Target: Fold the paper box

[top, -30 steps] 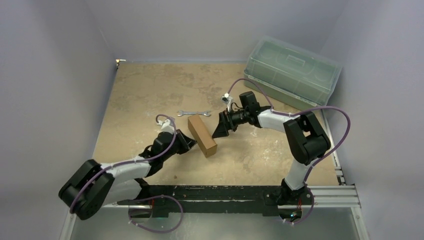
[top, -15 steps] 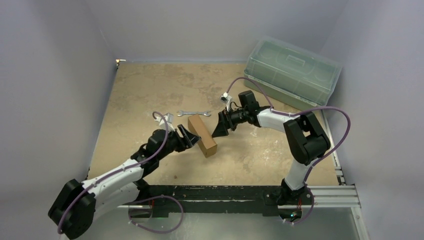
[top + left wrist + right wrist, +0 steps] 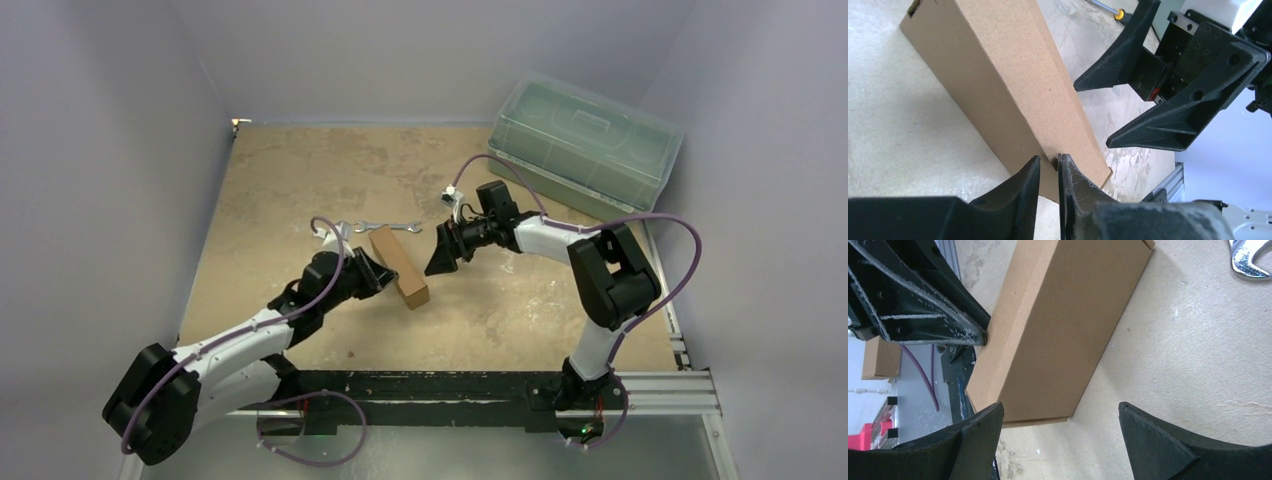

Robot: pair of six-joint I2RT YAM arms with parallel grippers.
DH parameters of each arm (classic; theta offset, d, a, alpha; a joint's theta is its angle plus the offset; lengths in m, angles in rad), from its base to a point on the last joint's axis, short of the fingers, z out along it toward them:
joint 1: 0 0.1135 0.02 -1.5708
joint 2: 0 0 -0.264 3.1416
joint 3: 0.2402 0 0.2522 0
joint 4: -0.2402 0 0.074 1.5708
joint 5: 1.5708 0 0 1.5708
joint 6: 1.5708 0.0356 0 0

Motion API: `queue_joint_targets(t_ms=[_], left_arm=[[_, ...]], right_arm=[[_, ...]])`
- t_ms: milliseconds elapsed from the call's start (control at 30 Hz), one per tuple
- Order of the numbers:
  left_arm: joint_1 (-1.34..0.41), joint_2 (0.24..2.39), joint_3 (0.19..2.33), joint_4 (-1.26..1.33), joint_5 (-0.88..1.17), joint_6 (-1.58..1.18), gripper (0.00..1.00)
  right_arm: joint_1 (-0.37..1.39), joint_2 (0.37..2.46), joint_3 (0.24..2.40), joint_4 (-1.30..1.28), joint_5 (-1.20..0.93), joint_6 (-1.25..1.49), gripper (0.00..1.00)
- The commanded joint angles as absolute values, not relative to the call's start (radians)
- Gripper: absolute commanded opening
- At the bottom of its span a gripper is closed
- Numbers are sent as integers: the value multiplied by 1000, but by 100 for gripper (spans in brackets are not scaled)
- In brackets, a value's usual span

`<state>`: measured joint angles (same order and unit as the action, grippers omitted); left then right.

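Note:
The paper box (image 3: 398, 267) is a folded-up long brown cardboard block lying on the table, slanting from far left to near right. My left gripper (image 3: 388, 277) is at its left long side. In the left wrist view its jaws (image 3: 1048, 160) stand only a narrow slit apart, pinched on the upper long edge of the box (image 3: 998, 75). Just to the right of the box, my right gripper (image 3: 440, 262) hovers wide open. The right wrist view has the box (image 3: 1063, 330) ahead of those open fingers (image 3: 1060, 407), with nothing between them.
A steel wrench (image 3: 387, 226) lies just beyond the box's far end. A large translucent green lidded bin (image 3: 585, 145) stands at the back right. An aluminium rail (image 3: 650, 385) runs along the near edge. Grey walls close in both sides.
My left arm rose slightly at the box, its jaws opening and then closing to a slit on the box's edge. The box shifted slightly left. The right gripper barely moved.

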<state>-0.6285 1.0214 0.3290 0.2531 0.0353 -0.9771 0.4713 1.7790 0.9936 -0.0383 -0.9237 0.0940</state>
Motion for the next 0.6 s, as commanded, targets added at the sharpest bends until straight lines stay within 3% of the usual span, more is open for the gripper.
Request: queue_joint_targets(t_ms=[0,233,567], left_arm=[[-619,985,278,70,-101,-965,15],[-620,851,253,-211,-224,-1076,15],[-620,712,348,-374,-220,-989,38]], right_arm=[[476,1726,1043,-58,-910,53,88],[475,1696,1054,-87,-899,18,88],[475,1657,1082,-166,-869,-104,91]])
